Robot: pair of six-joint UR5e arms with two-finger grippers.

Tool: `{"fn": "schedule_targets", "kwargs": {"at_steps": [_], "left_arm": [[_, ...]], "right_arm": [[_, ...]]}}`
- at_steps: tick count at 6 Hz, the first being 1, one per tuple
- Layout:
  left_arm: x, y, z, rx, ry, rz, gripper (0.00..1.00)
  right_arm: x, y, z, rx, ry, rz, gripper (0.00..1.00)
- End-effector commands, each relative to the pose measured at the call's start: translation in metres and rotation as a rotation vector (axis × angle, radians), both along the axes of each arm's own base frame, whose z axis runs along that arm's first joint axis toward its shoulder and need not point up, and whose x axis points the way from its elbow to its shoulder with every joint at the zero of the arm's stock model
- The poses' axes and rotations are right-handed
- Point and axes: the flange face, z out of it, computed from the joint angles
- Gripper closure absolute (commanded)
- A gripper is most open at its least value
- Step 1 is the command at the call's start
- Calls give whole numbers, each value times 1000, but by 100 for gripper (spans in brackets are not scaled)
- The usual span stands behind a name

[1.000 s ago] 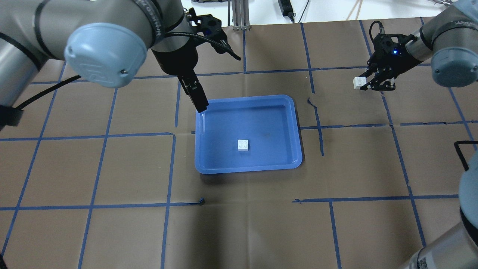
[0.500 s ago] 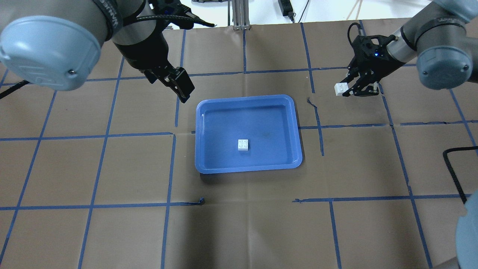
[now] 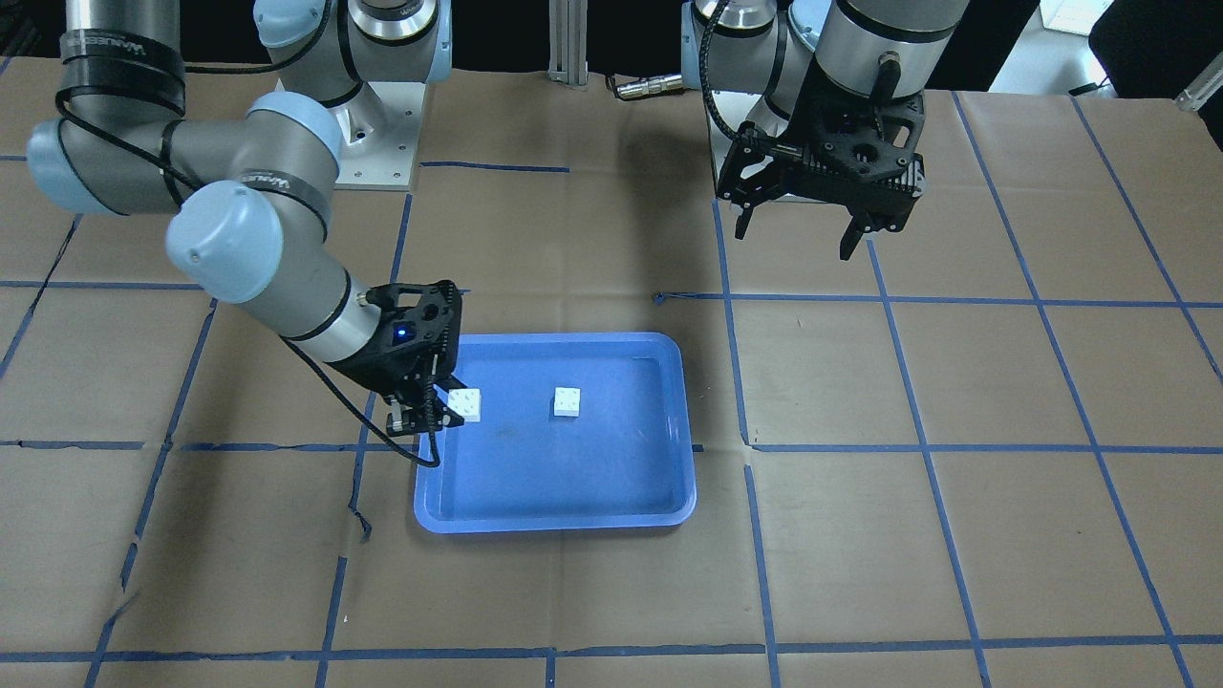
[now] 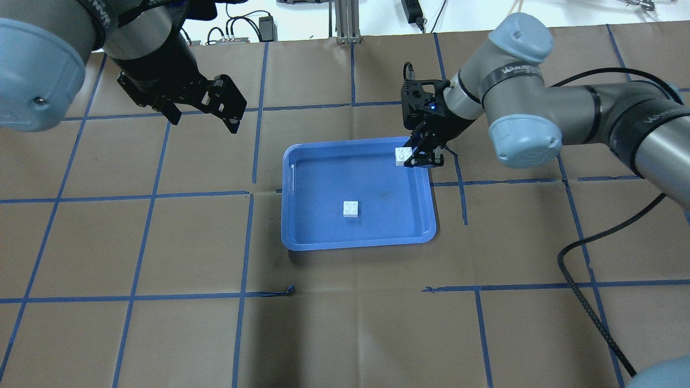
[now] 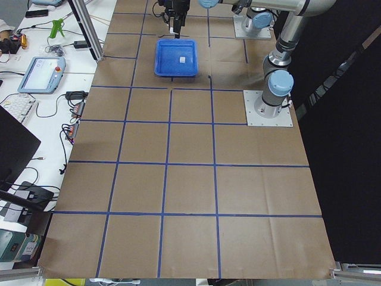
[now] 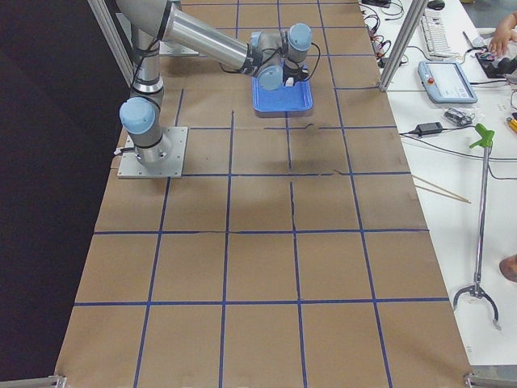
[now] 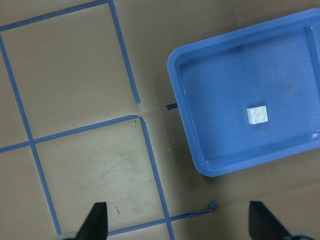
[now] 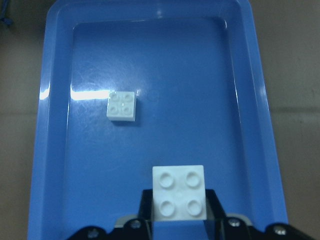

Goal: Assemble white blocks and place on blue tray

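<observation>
The blue tray (image 4: 377, 172) lies mid-table, also in the front view (image 3: 573, 478). One white block (image 4: 351, 208) sits studs up on its floor; it also shows in the front view (image 3: 567, 402), the left wrist view (image 7: 258, 114) and the right wrist view (image 8: 122, 105). My right gripper (image 4: 411, 157) is shut on the other white block (image 4: 401, 155) and holds it studs up above the tray's far right corner; the held block shows in the front view (image 3: 465, 404) and the right wrist view (image 8: 179, 192). My left gripper (image 4: 204, 121) is open and empty, high above the paper left of the tray.
Brown paper with a blue tape grid covers the table (image 4: 161, 242). A black cable (image 4: 571, 258) from the right arm hangs over the table's right part. An aluminium post (image 4: 345, 21) stands at the far edge. The arm bases (image 3: 382, 143) are bolted on the near side of the tray.
My right gripper has carried its white block left, from over the paper to above the tray's far right corner. My left gripper has drawn back left, away from the tray.
</observation>
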Motion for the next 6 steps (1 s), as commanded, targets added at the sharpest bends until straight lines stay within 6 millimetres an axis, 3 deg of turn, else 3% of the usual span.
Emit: {"fn": "schedule_targets", "kwargs": {"at_steps": [1, 2, 6], "left_arm": [[0, 1, 1, 0, 3, 60, 1], [1, 3, 3, -3, 3, 63, 1], [2, 2, 4, -5, 5, 65, 1]], "right_arm": [[35, 34, -47, -57, -17, -25, 68], [34, 39, -76, -95, -20, -23, 68], [34, 45, -106, -47, -14, -12, 68]]}}
